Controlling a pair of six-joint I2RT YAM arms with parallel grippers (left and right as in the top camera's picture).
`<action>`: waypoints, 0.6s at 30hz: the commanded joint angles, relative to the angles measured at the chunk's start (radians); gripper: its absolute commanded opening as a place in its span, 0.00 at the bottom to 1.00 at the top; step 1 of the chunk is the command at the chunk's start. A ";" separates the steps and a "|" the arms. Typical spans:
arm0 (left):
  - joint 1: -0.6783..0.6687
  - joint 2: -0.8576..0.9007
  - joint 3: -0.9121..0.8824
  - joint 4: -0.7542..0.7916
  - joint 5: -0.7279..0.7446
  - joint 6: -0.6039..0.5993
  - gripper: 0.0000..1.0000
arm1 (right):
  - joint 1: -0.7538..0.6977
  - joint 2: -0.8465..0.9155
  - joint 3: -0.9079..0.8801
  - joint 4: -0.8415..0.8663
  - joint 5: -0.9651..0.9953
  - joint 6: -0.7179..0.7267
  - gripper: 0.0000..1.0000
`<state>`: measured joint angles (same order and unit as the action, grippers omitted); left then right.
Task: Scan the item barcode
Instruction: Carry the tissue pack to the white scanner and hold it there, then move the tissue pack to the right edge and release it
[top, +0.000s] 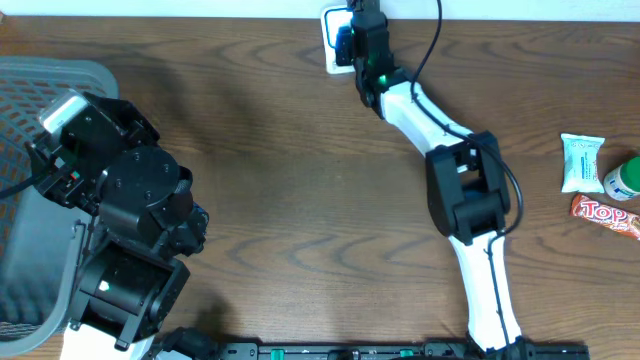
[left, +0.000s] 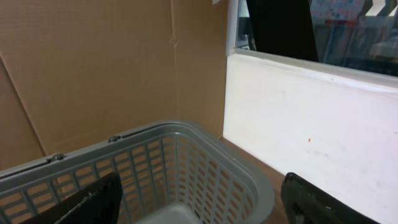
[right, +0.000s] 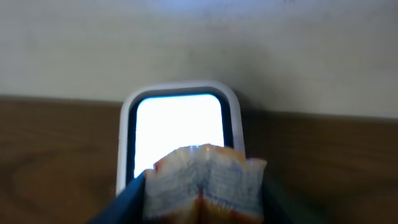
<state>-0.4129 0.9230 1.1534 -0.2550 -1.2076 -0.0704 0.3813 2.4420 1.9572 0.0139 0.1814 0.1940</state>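
The item, a crinkled white and orange snack packet (right: 202, 177), sits between the fingers of my right gripper (right: 200, 208), which is shut on it. The packet is held just in front of the scanner (right: 178, 121), a white-rimmed device with a bright lit window. From overhead, my right gripper (top: 352, 42) hangs over the scanner (top: 329, 30) at the table's far edge, hiding the packet. No barcode is legible on the packet. My left gripper (left: 199, 202) stands open with nothing in it, above the grey basket (left: 186, 134).
The grey basket (top: 50, 75) stands at the table's left end under the left arm (top: 130, 200). At the right edge lie a white packet (top: 581, 162), a green-capped bottle (top: 622, 178) and a red wrapper (top: 607, 215). Cardboard and a white board stand behind the basket.
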 joint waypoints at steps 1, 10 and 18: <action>0.004 -0.001 0.000 0.001 -0.016 0.013 0.82 | -0.014 -0.205 0.023 -0.182 -0.003 0.014 0.39; 0.004 -0.001 0.000 0.001 -0.016 0.013 0.82 | -0.127 -0.510 0.023 -0.890 0.205 0.030 0.36; 0.004 -0.001 0.000 0.001 -0.016 0.013 0.82 | -0.346 -0.525 -0.017 -1.131 0.500 0.072 0.42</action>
<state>-0.4129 0.9230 1.1534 -0.2554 -1.2079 -0.0704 0.1085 1.8786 1.9800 -1.1202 0.5323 0.2165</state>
